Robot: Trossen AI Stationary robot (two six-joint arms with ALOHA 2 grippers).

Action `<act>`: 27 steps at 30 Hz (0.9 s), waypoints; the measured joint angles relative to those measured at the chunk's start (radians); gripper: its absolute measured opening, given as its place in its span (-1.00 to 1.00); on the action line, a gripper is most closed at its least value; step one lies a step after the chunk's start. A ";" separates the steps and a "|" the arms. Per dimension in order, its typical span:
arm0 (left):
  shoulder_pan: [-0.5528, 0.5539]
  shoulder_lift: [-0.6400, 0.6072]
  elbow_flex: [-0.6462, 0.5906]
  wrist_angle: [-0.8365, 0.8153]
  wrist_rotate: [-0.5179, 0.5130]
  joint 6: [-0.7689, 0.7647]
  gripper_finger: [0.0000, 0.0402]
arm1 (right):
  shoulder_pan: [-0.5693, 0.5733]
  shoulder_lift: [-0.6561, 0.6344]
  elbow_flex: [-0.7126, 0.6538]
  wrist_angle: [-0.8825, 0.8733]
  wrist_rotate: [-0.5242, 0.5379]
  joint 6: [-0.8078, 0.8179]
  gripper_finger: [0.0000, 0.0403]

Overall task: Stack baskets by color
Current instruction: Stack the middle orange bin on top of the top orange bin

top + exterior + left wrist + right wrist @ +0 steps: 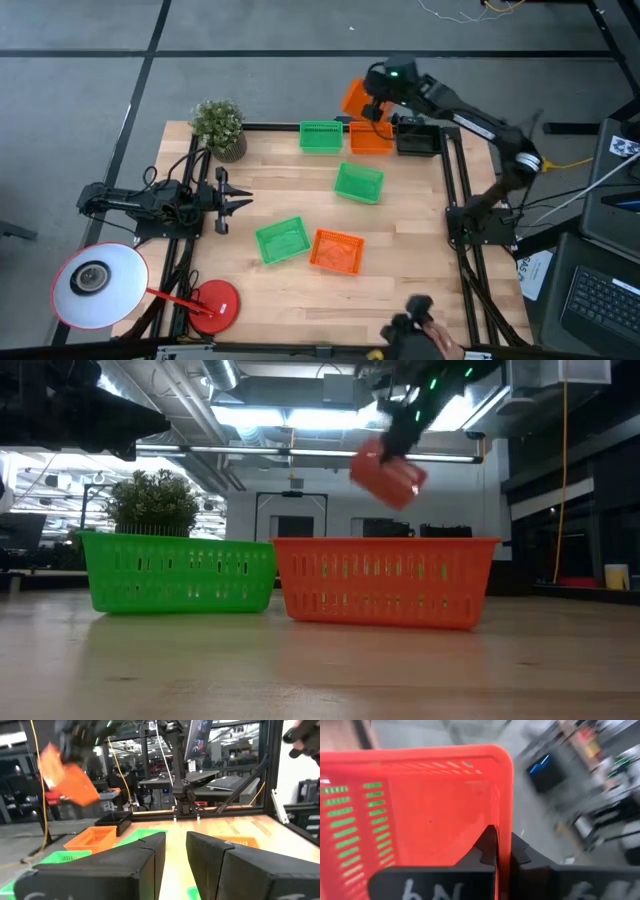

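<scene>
My right gripper [375, 104] is shut on an orange basket [356, 97] and holds it in the air beyond the table's far edge; the low view shows the basket [388, 475] tilted, high above the table. Along the far edge stand a green basket [320, 136], an orange basket [371, 138] and a black basket [417, 138]. Two more green baskets [358, 183] [281, 241] and another orange basket [336, 250] rest on their bottoms mid-table. My left gripper [235, 200] waits open at the left side. My right gripper pinches one wall of the orange basket at its rim [505, 815], near a corner, with one finger [487, 845] inside the basket and the other [522, 855] outside. The basket is lifted clear of the table and hangs tilted.
A potted plant [220, 125] stands at the far left corner. A white lamp [95, 285] and a red disc [212, 305] are at the near left corner. A person's hand [440, 340] shows at the near edge. Bare wood lies between the baskets.
</scene>
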 joint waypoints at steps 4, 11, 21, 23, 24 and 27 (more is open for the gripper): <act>0.000 0.000 0.000 0.000 -0.009 0.039 -0.64 | -0.031 0.107 0.016 -0.112 0.001 -0.029 -1.00; 0.000 0.000 0.000 0.000 -0.111 0.042 -0.64 | -0.036 0.150 0.018 -0.231 -0.019 -0.096 -1.00; 0.000 0.000 0.000 0.012 -0.180 0.042 -0.64 | -0.045 0.150 0.011 -0.240 -0.112 -0.183 -1.00; 0.000 0.000 0.000 0.012 -0.180 0.042 -0.64 | -0.045 0.154 0.011 -0.237 -0.125 -0.182 -1.00; 0.000 0.000 0.000 0.013 -0.180 0.042 -0.64 | -0.045 0.158 0.011 -0.236 -0.125 -0.182 -1.00; 0.000 0.000 0.000 0.023 -0.179 0.042 -0.64 | -0.047 0.183 0.011 -0.237 -0.130 -0.182 -1.00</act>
